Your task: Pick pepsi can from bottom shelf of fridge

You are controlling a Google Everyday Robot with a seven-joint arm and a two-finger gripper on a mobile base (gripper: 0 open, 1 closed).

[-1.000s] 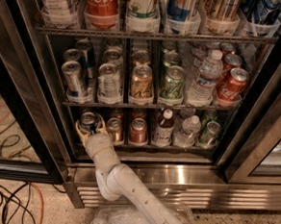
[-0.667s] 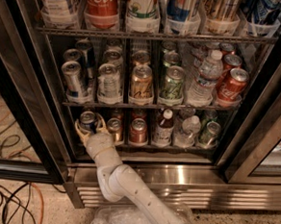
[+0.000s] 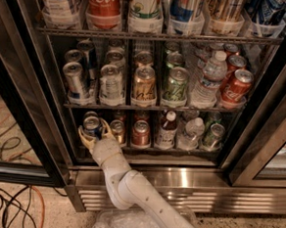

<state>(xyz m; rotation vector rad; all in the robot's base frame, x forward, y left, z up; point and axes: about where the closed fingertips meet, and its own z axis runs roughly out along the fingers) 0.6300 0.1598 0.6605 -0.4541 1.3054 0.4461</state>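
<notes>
Wire bottom shelf point(image 3: 150, 149): end effector point(image 3: 93, 132) grips pepsi can point(image 3: 91, 125).

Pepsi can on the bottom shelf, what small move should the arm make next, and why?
Probably, if the grasp holds, a short straight pull outward: the gripper is at the pepsi can, with a bronze can close beside.

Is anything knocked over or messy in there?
Nothing is spilled or knocked over. The red can at the right end of the middle rack stands upright, like its neighbours. Loose cables lie tangled on the floor at left. The gripper is at the pepsi can, far left on the bottom shelf.
</notes>
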